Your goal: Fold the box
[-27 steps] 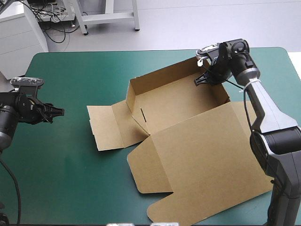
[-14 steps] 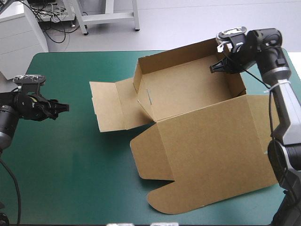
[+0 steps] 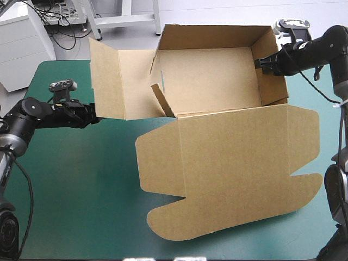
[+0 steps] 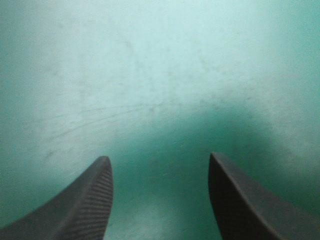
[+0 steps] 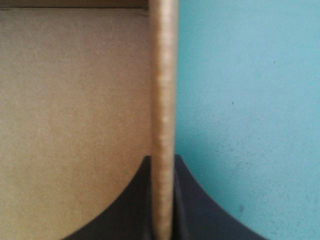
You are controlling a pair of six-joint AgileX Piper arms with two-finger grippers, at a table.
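Grippers number two. The right gripper (image 5: 162, 160) is clamped on the box (image 3: 217, 81): its black fingers press from both sides on the edge of the right wall (image 5: 162, 75), brown board on one side and teal-green cover (image 5: 250, 100) on the other. In the high view this gripper (image 3: 265, 64) sits at the upper right of the frame. The left gripper (image 4: 159, 157) stands wide apart over bare cover; in the high view it (image 3: 91, 115) is at middle left, just beside the bottom edge of the one side flap (image 3: 109, 81). I cannot tell whether they touch.

One box, an open tray, fills the upper middle, and its one lid (image 3: 228, 168) spreads flat toward the lower right. Open cover (image 3: 70, 206) lies at lower left.
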